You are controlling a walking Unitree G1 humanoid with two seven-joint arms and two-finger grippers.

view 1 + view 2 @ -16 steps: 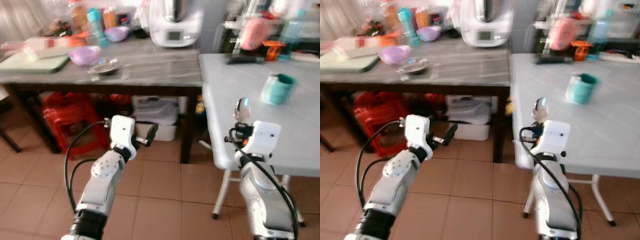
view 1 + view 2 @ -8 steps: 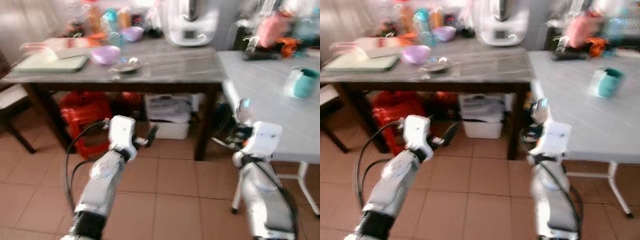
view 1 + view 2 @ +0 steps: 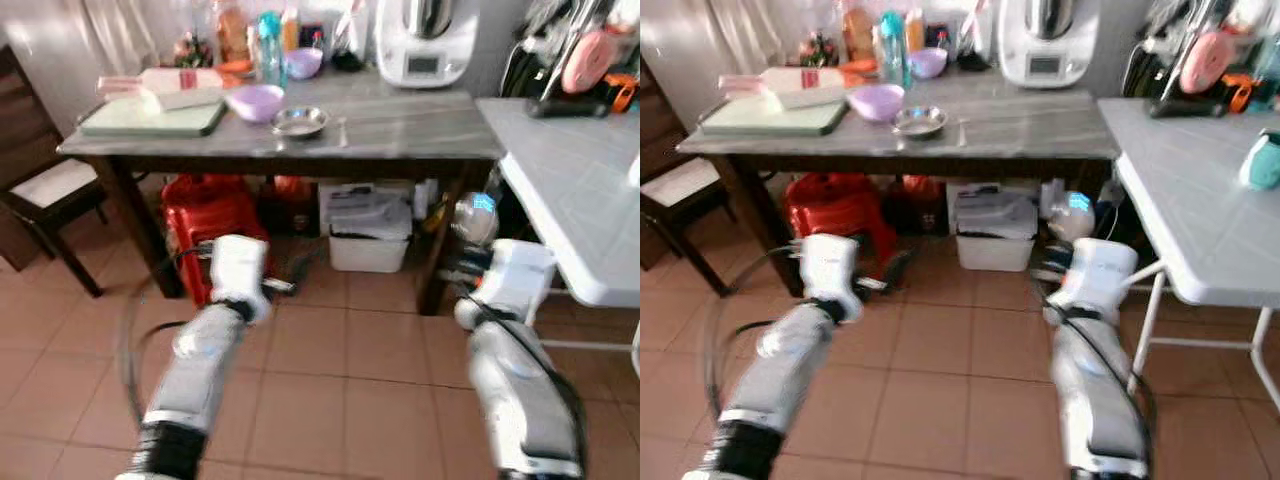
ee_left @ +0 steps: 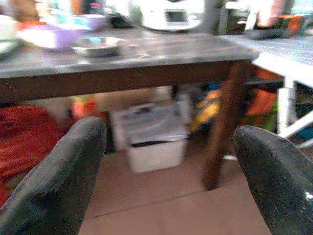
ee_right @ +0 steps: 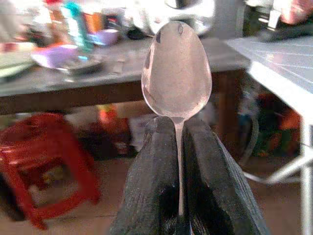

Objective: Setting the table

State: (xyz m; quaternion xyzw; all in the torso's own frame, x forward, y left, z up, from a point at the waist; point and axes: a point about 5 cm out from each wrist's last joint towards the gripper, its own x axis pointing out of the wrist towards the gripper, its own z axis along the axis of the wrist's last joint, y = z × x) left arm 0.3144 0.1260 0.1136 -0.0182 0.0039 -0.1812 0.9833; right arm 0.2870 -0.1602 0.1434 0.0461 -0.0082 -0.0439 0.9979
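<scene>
Your right gripper (image 5: pixel 177 147) pinches spoon (image 5: pixel 176 73) upright, ready for white table (image 3: pixel 580 200) at right. Left gripper (image 4: pixel 166 161) spread, empty.

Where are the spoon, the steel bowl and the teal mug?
spoon (image 5: pixel 176 73), right wrist view, middle of its bowl
steel bowl (image 3: pixel 919 122), right eye view, inside centre
teal mug (image 3: pixel 1265 162), right eye view, its side

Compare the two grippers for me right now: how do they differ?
The right gripper has its fingers shut on a spoon, bowl end sticking up past the tips; the left gripper holds nothing. The left one's fingers are spread wide apart, the right one's are pressed together on the spoon's handle. Both have black fingers and are held out over the tiled floor, facing the wooden table.
</scene>
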